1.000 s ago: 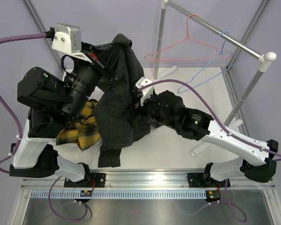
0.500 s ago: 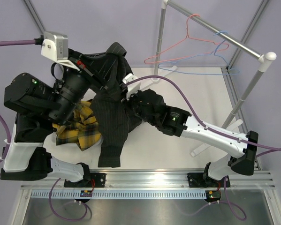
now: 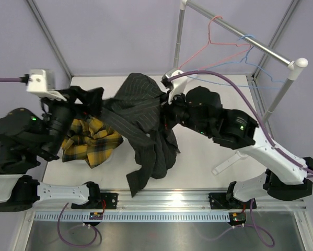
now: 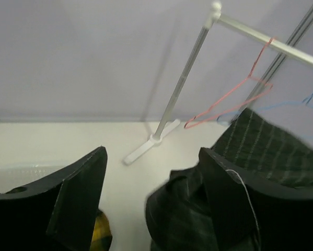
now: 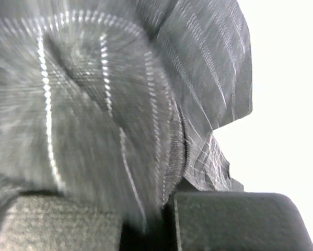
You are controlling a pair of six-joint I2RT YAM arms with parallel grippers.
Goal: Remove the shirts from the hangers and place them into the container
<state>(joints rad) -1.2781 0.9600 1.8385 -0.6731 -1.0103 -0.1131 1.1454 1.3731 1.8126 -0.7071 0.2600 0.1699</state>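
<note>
Top camera: the black shirt hangs bunched from the right tool between the arms, not in the bin yet. The plaid shirt sits to its left. The right tool is buried in the black shirt's upper folds.

Left wrist: the left tool is gaping with nothing in it, black cloth just beside one finger. The container rim shows at lower left, and the pink hanger hangs bare behind.

Right wrist: the tool is clenched on a striped fold. It's soft, floppy, light stuff with trailing sleeves, so I'd grab a thick bunch near the collar, not an edge.
</note>
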